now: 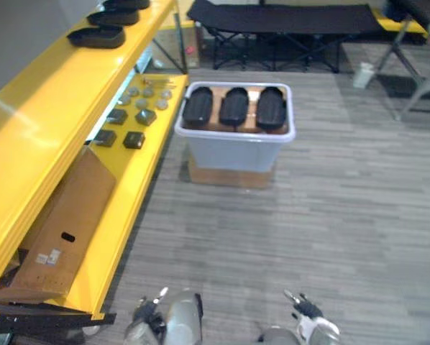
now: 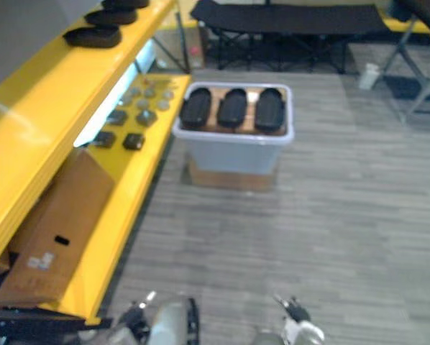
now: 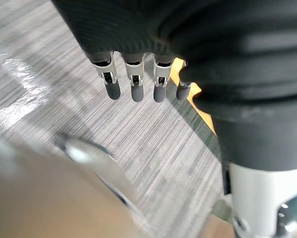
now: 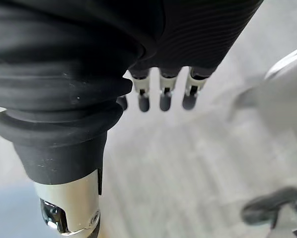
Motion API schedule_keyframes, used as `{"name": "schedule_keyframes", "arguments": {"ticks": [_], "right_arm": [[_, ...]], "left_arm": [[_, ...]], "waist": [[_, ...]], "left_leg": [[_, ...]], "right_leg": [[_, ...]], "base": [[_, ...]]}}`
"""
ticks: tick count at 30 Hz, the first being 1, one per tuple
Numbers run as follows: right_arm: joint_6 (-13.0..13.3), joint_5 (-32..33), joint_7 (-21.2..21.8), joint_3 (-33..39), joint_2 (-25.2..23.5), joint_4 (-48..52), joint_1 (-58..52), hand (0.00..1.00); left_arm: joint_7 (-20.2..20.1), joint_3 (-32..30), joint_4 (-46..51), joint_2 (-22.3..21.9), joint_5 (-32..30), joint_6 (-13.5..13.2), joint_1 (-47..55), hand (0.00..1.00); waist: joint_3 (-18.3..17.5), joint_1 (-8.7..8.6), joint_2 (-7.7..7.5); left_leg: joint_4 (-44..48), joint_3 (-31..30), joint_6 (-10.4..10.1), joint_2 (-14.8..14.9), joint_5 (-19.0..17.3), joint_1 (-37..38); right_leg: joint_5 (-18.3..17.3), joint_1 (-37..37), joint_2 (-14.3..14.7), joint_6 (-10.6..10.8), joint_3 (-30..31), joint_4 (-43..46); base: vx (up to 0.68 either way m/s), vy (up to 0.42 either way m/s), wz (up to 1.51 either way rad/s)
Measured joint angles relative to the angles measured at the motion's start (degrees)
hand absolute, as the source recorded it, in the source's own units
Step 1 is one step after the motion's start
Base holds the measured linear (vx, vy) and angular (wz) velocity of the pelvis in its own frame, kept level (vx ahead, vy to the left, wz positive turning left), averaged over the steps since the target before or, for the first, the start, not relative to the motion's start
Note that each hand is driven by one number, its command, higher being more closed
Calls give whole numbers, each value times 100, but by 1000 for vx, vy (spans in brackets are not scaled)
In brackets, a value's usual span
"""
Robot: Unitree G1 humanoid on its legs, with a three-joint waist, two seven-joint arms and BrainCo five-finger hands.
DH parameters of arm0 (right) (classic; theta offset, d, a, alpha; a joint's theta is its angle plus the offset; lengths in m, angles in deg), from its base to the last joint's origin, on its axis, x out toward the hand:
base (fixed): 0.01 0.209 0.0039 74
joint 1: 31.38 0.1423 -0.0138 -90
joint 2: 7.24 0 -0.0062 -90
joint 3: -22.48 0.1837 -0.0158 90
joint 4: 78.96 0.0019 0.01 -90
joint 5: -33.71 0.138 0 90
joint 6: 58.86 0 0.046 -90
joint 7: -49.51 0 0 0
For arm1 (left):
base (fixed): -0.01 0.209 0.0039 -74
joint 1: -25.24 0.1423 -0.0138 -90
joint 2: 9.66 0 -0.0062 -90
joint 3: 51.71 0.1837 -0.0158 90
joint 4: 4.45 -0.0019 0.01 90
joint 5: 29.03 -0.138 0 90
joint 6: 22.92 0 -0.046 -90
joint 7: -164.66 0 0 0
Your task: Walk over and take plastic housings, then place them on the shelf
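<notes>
Sitting upper centre: three oval black housings (image 1: 234, 106) in pale plastic bin (image 1: 233, 152) | glossy yellow shelf (image 1: 49, 108) left | left hand (image 3: 134, 82), right hand (image 4: 162, 94): fingers straight, empty

The setting is a workshop or light-industrial storage area. Indicators: a yellow metal shelf rack (image 1: 49, 108) carrying black moulded parts (image 1: 96, 36) on its top level and rows of small dark and grey components (image 1: 132, 115) on a lower level; a flat cardboard carton (image 1: 57, 230) stowed beneath; a pale plastic bin (image 1: 233, 152) holding three black plastic housings (image 1: 234, 106); grey plank flooring (image 1: 330, 215); a black folding cot (image 1: 287, 18) behind.
</notes>
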Motion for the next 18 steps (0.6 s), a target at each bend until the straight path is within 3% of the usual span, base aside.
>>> {"name": "schedule_keyframes", "arguments": {"ticks": [2, 4, 5, 6, 8, 9, 10, 12, 14, 15, 16, 17, 18], "right_arm": [[-7, 0, 15, -13, -15, -3, 167, 0], [-84, 13, 45, 2, 4, -72, 200, 0], [-149, 8, 70, -2, 16, -208, 198, 0], [-243, -28, 88, -7, 23, -453, 196, 0], [-380, -35, 105, -9, 17, -801, 131, 0], [-349, -52, 89, 45, 10, -872, 30, 0], [-344, -56, 91, 112, 29, -854, 24, 0], [-340, -63, 90, 394, 25, -660, 12, 0], [-344, -170, 79, 608, -64, -483, -31, 0], [-364, -236, 90, 647, -146, -452, -91, 0], [-408, -270, 76, 659, -207, -452, -97, 0], [-514, -273, -6, 676, -169, -459, -111, 0], [-579, -268, -20, 691, -135, -459, -137, 0]], "left_arm": [[-114, 123, -65, 152, -268, 1, 9, 0], [-189, 216, -85, 276, -325, -6, -46, 0], [-188, 441, -87, 391, -390, -19, -80, 0], [-182, 580, -88, 435, -487, -46, -143, 0], [-131, 758, -83, 514, -472, -182, -236, 0], [-105, 897, -80, 553, -423, -253, -358, 0], [-96, 940, -77, 558, -376, -263, -427, 0], [-66, 1010, -74, 514, -125, -372, -765, 0], [-14, 1003, 30, 364, 201, -577, -937, 0], [29, 995, 49, 309, 284, -628, -946, 0], [45, 958, 11, 247, 382, -611, -982, 0], [80, 950, 9, 80, 433, -584, -986, 0], [90, 959, 16, -34, 430, -562, -968, 0]], "waist": [[-74, 61, -184], [-94, 108, -362], [-94, 95, -409], [-72, 73, -378], [-29, 7, -308], [18, -55, -231], [22, -91, -222], [48, -230, -58], [28, -278, -59], [-61, -292, -177], [-125, -322, -176], [-227, -288, -38], [-292, -297, 4]], "left_leg": [[368, -15, 58, -83, -472, -186], [621, 28, 184, -192, -870, -217], [669, 28, 246, -265, -1086, -107], [670, 16, 320, -275, -1228, 102], [565, 6, 316, -248, -1342, 553], [345, -13, 309, -242, -1348, 857], [240, -45, 306, -218, -1346, 989], [41, -163, 258, -12, -1347, 1257], [38, -218, -126, 220, -1533, 1484], [147, -321, -349, 277, -1709, 1575], [267, -412, -492, 408, -1805, 1601], [230, -508, -510, 576, -1795, 1614], [156, -504, -509, 615, -1794, 1629]], "right_leg": [[143, 30, -60, -107, 107, -112], [239, -193, -249, 55, 200, 473], [513, -535, -423, 398, 215, 1327], [611, -903, -539, 524, 209, 2179], [267, -1277, -515, 251, 32, 2787], [92, -1526, -382, 117, -43, 2596], [62, -1645, -280, 70, -66, 2405], [125, -2084, 18, 25, -190, 1416], [894, -2302, 24, -23, -181, 254], [1913, -2320, -29, 23, -181, -233], [2191, -2255, 74, -46, -274, -136], [2135, -2258, 225, -124, -323, -94], [1998, -2258, 274, -138, -333, -91]], "base": [[443, 293, -4], [401, 274, 6], [419, 229, 10], [428, 202, 5], [430, 75, 7], [413, -7, 14], [440, -94, 19], [367, -142, 28], [378, -239, 28], [409, -314, 22], [315, -253, 13], [227, -174, 2], [273, -157, 2]]}}
